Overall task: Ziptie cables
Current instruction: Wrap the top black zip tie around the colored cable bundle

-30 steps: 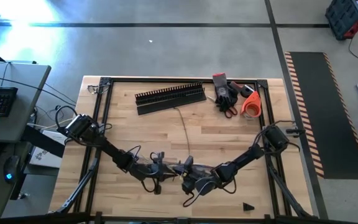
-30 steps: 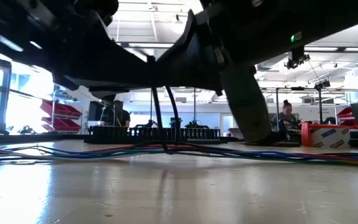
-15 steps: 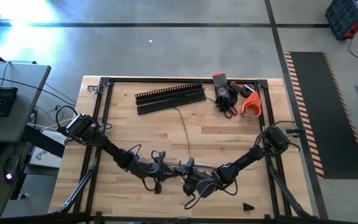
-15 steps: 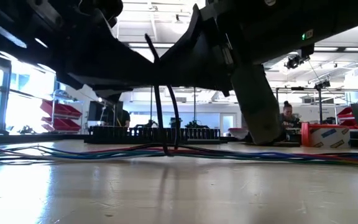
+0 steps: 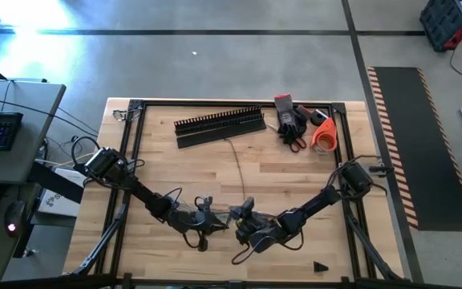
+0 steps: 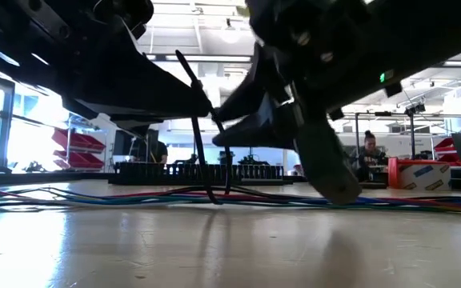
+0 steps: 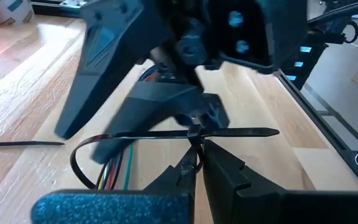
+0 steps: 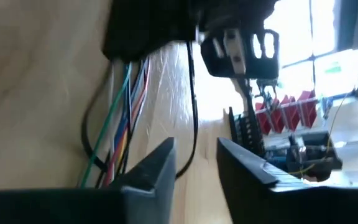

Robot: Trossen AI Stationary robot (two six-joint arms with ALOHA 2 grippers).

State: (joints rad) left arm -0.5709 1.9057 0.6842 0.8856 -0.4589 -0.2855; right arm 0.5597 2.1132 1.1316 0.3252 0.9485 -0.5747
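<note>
No readable text anywhere right now: no labels, brand names, numbers or signs can be made out on the table, the arms or the room behind in any view.

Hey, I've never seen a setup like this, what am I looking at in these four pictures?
Two robot arms work at a wooden table. One picture looks straight down, one looks level across the tabletop, and two come from cameras on the arms' wrists. On the table lie thin coloured cables, a black slotted duct, scissors and an orange tape roll. The left gripper is shut on a black zip tie looped around the cables. The right gripper, close beside it, has its fingers apart and holds nothing.
</note>
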